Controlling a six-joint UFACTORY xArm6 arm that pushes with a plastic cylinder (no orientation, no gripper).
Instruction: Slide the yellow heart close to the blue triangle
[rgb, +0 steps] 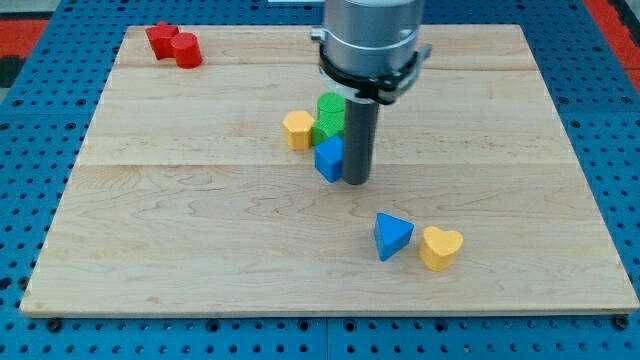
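Presently: my tip (357, 182) (a bare rod, holding nothing) just right of blue block (329, 158), yellow heart (440, 247) below-right of it, almost touching blue triangle (392, 236), red block (174, 44) far upper-left.

The yellow heart (440, 247) lies flat near the bench's lower right, lobes toward the view's top. The blue triangle (392, 236) sits just beside it on the view's left, almost touching.
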